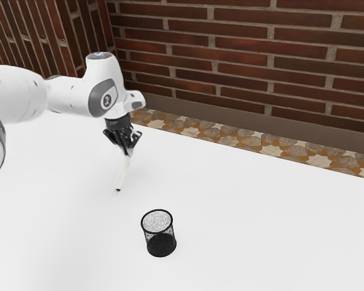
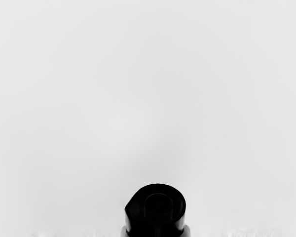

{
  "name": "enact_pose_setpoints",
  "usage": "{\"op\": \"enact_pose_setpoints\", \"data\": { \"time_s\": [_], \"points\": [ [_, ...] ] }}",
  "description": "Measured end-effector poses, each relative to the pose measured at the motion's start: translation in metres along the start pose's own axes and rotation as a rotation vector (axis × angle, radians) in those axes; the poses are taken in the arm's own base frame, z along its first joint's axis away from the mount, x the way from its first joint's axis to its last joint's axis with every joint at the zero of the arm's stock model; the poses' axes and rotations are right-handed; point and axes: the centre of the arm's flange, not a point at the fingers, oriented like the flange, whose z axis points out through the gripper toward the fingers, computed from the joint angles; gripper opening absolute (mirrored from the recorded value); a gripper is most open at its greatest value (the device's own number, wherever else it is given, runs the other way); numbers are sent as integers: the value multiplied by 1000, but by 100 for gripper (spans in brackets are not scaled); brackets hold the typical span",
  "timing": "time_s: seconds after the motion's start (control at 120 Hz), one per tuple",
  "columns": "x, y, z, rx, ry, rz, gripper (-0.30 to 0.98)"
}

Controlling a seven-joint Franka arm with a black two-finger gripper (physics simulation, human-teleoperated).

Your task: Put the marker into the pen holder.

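Looking roughly halfway there, going by the task: having the pick-up sorted, but not having the drop-off done. Gripping the marker (image 1: pixel 123 173) in the black gripper (image 1: pixel 128 152), and dangling it at a slant with the dark end pointing down, close over the white bench (image 1: pixel 255 224). Not getting a clear read on touching versus just hovering there, tbh.

As for the gripper, keeping a narrow opening, basically pinching the pale barrel between both fingers near the upper end. Seeing a round black end (image 2: pixel 156 210) in the wrist view too, right by the hand. Touching nothing else, as far as can be made out.

Now for what's left: still needing pretty much the whole placing half. Facing the mesh pen holder (image 1: pixel 160 244), standing upright and well apart from the marker, over toward the exterior view's right and nearer that camera. So probably needing to go up past the rim, across, a bit straighter, then down inside before letting go. Risking a snag on the rim if going in too low or too tilted, imo.
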Motion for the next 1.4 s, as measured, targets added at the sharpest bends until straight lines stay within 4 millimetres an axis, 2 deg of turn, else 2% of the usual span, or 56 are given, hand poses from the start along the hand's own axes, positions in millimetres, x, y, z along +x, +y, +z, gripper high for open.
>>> {"op": "enact_pose_setpoints", "data": {
  "time_s": [0.075,0.158,0.325,0.467,0.692,0.767,0.942,1.067,1.217,1.267,1.3,1.367,1.4],
  "points": [
    [-18,26,-34,-20,30,33,-10],
    [-41,53,-62,-42,50,71,-10],
    [-79,100,-98,-79,77,144,-10],
    [-97,136,-103,-98,71,198,-10],
    [-116,190,-95,-110,43,273,-10],
    [-120,194,-89,-109,30,274,-10],
    [-131,181,-62,-95,-28,243,-10],
    [-142,180,-42,-85,-72,235,-10],
    [-147,181,-36,-91,-90,233,21],
    [-147,179,-44,-95,-83,232,31],
    [-144,178,-59,-100,-69,237,36],
    [-125,178,-110,-112,-20,265,45],
    [-115,175,-141,-117,6,287,48]
  ]
}}
